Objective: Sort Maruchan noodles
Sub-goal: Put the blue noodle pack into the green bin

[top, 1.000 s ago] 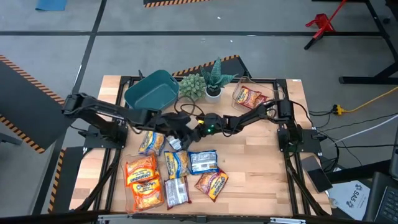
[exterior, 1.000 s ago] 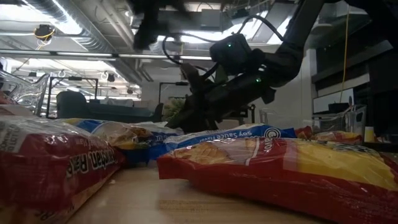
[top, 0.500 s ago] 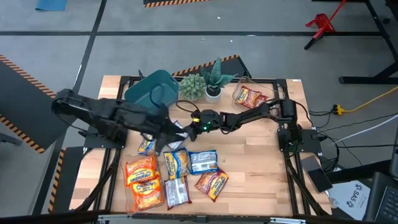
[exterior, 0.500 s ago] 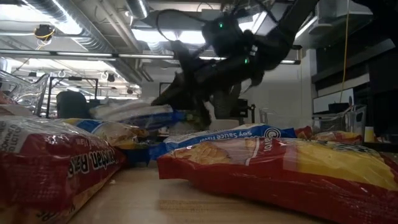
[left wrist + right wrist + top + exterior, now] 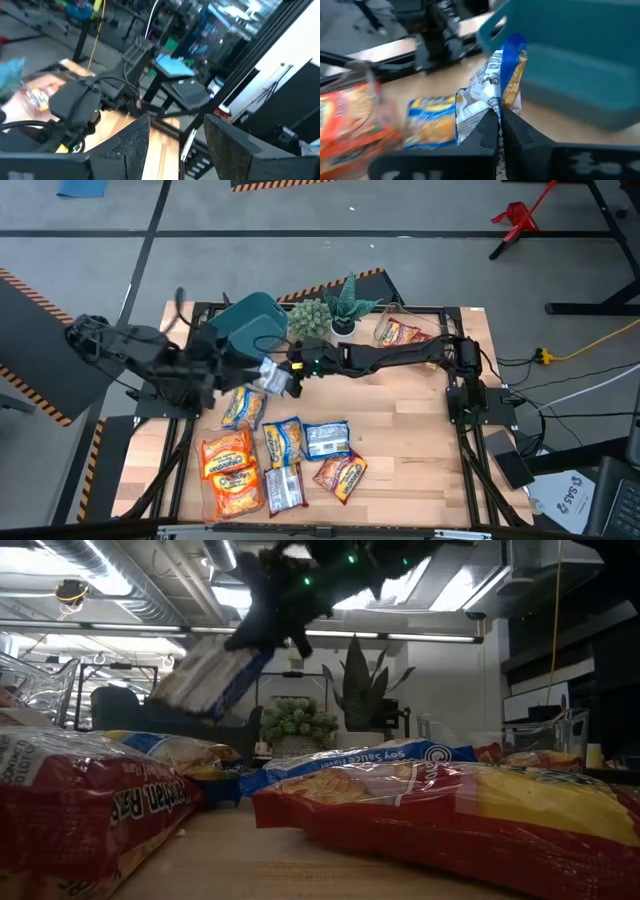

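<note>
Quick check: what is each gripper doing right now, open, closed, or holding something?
Left gripper: jaws open, holding nothing.
Right gripper: jaws closed on a blue-and-silver noodle packet, lifted beside the teal bin.

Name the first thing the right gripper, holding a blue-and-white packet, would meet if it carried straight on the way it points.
Probably the teal bin: the right gripper, shut on the blue-and-white noodle packet, points toward its wall just ahead. Exact depth is unclear.

Table top [image 5: 420, 450]: light wood planks, smooth matt finish. Noodle packets [image 5: 228, 470]: glossy crinkled plastic film, catching glare in low view. Packet pinched in right gripper [image 5: 497, 131]: same shiny film, blue-yellow packet [image 5: 495, 85]. Teal bin [image 5: 245, 325] at 11 o'clock: smooth moulded plastic, dull sheen. Gripper fingers [image 5: 135, 142]: dark, matt, finely speckled texture.
</note>
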### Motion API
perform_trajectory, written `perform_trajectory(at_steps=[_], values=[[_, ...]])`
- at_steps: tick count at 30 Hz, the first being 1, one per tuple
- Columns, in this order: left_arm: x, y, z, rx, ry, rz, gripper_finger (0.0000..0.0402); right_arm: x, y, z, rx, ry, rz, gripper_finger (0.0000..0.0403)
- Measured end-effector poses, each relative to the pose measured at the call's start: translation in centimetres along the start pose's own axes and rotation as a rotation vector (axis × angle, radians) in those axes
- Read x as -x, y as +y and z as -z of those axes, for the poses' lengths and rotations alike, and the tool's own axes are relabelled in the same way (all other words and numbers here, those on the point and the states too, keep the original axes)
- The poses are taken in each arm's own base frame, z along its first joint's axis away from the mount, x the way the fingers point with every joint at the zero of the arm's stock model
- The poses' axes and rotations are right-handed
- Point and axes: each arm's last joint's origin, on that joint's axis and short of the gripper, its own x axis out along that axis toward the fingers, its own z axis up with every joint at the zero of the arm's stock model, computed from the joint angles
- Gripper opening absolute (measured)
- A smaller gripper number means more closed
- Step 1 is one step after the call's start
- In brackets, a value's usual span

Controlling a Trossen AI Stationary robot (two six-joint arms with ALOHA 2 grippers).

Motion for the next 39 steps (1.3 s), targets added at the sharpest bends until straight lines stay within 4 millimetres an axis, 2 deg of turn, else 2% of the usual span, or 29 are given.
perform_trajectory(at_steps=[6,11,20,24,27,31,39], values=[[2.6,0.4,-1.1,-0.029,-0.075,-0.014,0.0182,1.0,0.2,-4.0,0.177,-0.117,0.144,0.0],[3.8,0.7,-1.6,-0.062,-0.113,-0.029,0.0182,0.8,0.0,-5.5,0.31,-0.2,0.282,0.0],[4.7,1.2,-1.8,-0.091,-0.12,-0.053,0.0182,-2.2,-1.5,-6.1,0.446,-0.255,0.399,0.0],[4.7,1.5,-1.6,-0.109,-0.115,-0.102,0.0182,-4.7,-2.8,-5.6,0.482,-0.218,0.44,0.0],[4.8,1.6,-1.6,-0.11,-0.116,-0.107,0.0182,-5.7,-3.6,-5.9,0.532,-0.181,0.51,0.0],[4.9,1.6,-1.7,-0.109,-0.118,-0.107,0.0182,-6.5,-4.4,-6.6,0.584,-0.132,0.6,0.0],[4.9,1.7,-1.7,-0.11,-0.119,-0.113,0.0182,-7.3,-6.2,-6.1,0.643,-0.012,0.647,0.0]])
